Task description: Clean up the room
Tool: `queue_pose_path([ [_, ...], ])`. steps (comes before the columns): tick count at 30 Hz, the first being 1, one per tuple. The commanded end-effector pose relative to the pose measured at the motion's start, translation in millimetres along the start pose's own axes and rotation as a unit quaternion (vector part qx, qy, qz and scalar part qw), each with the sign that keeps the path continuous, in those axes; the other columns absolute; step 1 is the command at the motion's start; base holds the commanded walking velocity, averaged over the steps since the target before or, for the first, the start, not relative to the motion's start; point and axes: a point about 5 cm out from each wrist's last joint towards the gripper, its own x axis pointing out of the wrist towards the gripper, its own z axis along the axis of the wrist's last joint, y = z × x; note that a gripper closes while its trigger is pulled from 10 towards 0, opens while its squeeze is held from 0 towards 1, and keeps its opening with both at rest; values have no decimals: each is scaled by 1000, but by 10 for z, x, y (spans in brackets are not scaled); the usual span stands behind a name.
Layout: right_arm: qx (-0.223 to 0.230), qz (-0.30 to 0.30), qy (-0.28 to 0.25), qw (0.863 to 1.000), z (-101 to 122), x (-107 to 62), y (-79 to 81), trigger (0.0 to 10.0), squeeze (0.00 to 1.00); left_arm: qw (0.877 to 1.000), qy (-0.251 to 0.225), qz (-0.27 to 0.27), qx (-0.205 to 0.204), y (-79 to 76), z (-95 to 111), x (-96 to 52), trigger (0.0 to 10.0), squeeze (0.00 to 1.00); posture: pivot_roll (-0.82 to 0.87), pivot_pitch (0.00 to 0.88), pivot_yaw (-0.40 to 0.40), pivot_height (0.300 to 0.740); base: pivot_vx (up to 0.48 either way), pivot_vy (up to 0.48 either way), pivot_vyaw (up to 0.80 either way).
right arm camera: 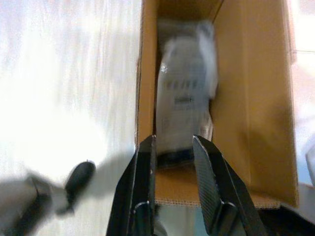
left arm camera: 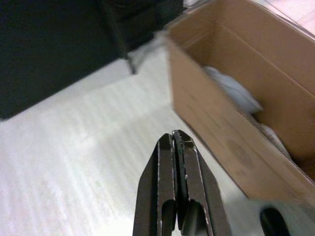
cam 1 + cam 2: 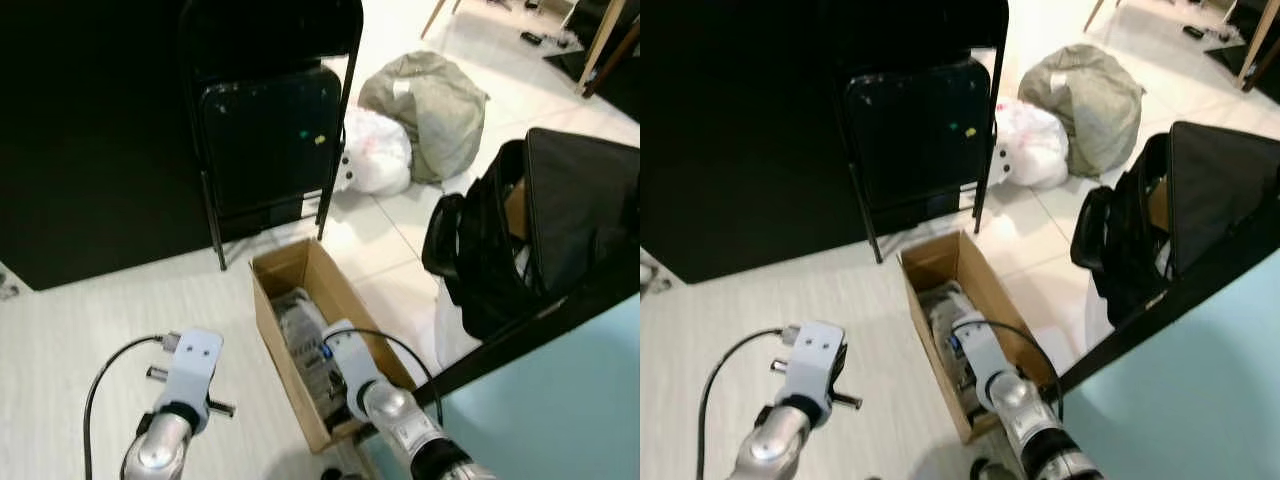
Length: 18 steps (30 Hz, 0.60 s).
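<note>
With our right gripper [image 1: 173,146] spread above the box [image 3: 272,268], we'd pinch the soft, light, slippery packet [image 1: 184,96] at its 6 o'clock end, left gripper [image 2: 173,140] pressed together.

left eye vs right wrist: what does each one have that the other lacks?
Left eye alone: the black folding chair, the white bag and grey bag beyond it, the black duffel, and the left gripper arm over the floor. Right wrist alone: a close view of the right gripper, fingers open, above the box's near end. Shared: the cardboard box holding a grey plastic packet, on the pale floor.
</note>
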Motion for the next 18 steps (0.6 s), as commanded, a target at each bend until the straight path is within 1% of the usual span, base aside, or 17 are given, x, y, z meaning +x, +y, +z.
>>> queue_pose_path([
  [1, 52, -19, -29, 998, -13, -54, -67, 10000, 0, 999, 20, 37, -18, 6, -91, -46, 10000, 0, 47, 115, -47, 740, 0, 0, 0],
  [2, 52, -19, -29, 998, -13, -54, -67, 10000, 0, 999, 20, 37, -18, 6, -91, -46, 10000, 0, 47, 115, -47, 740, 0, 0, 0],
  [3, 73, -29, -50, 996, 20, -67, -96, 10000, 0, 999, 17, 40, -23, -24, -81, -33, 10000, 0, 46, 99, -40, 740, 0, 0, 0],
  [4, 73, -29, -50, 996, 20, -67, -96, 10000, 0, 999, 17, 40, -23, -24, -81, -33, 10000, 0, 46, 99, -40, 740, 0, 0, 0],
  [6, 92, -42, -81, 992, 79, -78, -133, 10000, 0, 999, 11, 36, -29, -81, -52, -1, 10000, 0, 43, 82, -32, 740, 0, 0, 0],
  [7, 94, -43, -89, 991, 101, -78, -137, 10000, 0, 999, 9, 31, -28, -105, -37, 15, 10000, 0, 40, 75, -27, 740, 0, 0, 0],
  [12, 85, -38, -96, 991, 142, -82, -130, 10000, 0, 999, 6, 27, -24, -137, -14, 47, 10000, 0, 36, 60, -22, 740, 0, 0, 0],
  [18, 91, -38, -99, 990, 164, -101, -148, 10000, 0, 999, 5, 33, -26, -145, -4, 47, 10000, 0, 46, 48, -29, 740, 0, 0, 0],
])
